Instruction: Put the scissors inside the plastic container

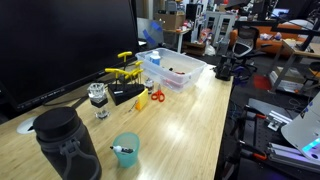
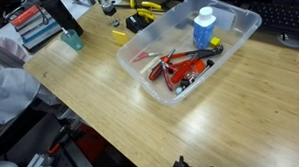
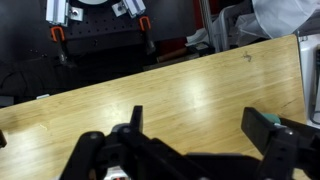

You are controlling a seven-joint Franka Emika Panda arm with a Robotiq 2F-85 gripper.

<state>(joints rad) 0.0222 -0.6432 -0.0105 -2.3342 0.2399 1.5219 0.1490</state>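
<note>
The scissors (image 1: 155,96), small with orange-red handles, lie flat on the wooden table against the near end of the plastic container (image 1: 193,77). In an exterior view they show as a reddish shape (image 2: 141,56) at the left end of the clear tub (image 2: 240,30), blurred by its translucent wall. The tub holds a white-capped blue bottle (image 2: 203,27) and a red-handled tool (image 2: 181,64). My gripper (image 3: 196,115) shows best in the wrist view. Its two dark fingers are wide apart and empty above bare wood. The scissors are not in the wrist view, and only part of the tub is.
A dark jug (image 1: 65,145) and a teal cup (image 1: 125,150) with a marker stand at the near end of the table. A glass jar (image 1: 97,97), a black box (image 1: 128,95) and yellow-handled tools (image 1: 125,70) sit beside the scissors. A large monitor (image 1: 60,40) stands along one edge.
</note>
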